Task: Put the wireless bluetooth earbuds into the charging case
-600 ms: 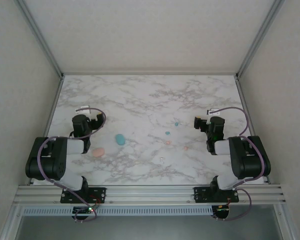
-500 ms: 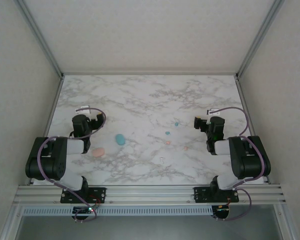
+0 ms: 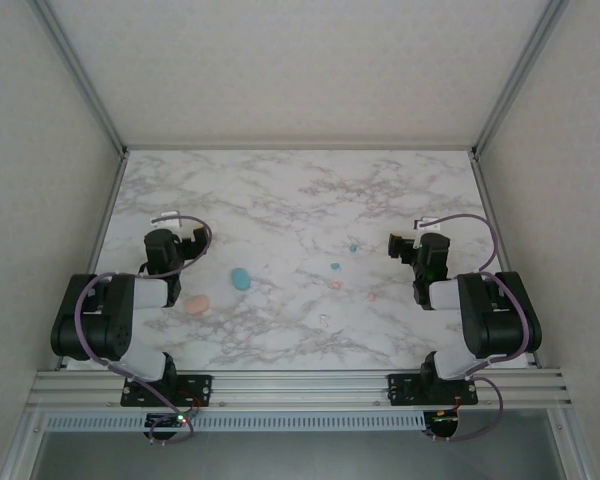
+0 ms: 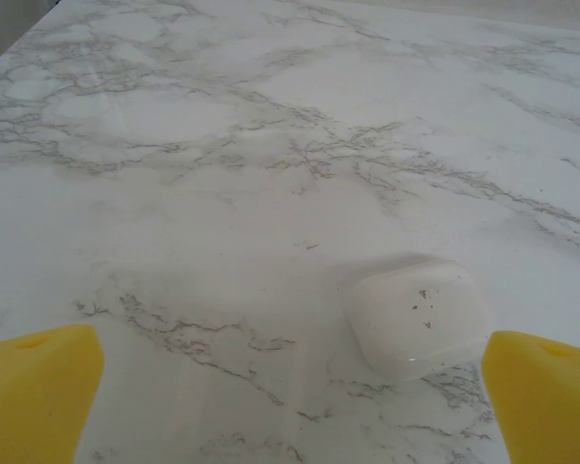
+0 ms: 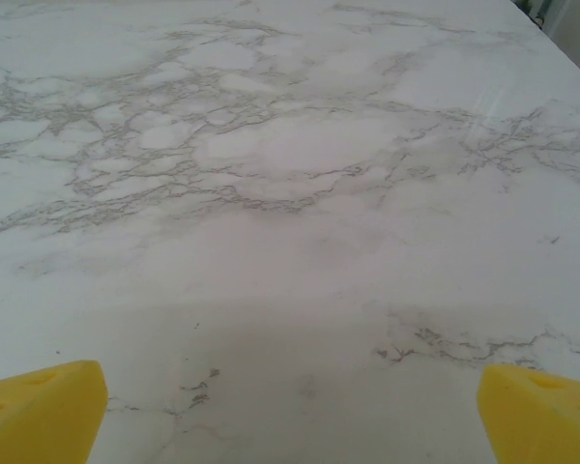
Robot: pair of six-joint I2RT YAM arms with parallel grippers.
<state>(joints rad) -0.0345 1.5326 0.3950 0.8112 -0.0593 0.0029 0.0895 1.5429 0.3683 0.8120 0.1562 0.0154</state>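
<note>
Left gripper (image 4: 290,396) and right gripper (image 5: 290,411) are spread wide, nothing held — earbuds (image 3: 335,267) are scattered loose on the table (image 3: 280,200).

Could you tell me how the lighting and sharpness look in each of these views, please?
Top external: even, soft light, but the earbuds are mere specks. Left wrist: washed out, a pale rounded object barely stands out from the table. Right wrist: soft shadow across the near table, a glare streak upper right.
</note>
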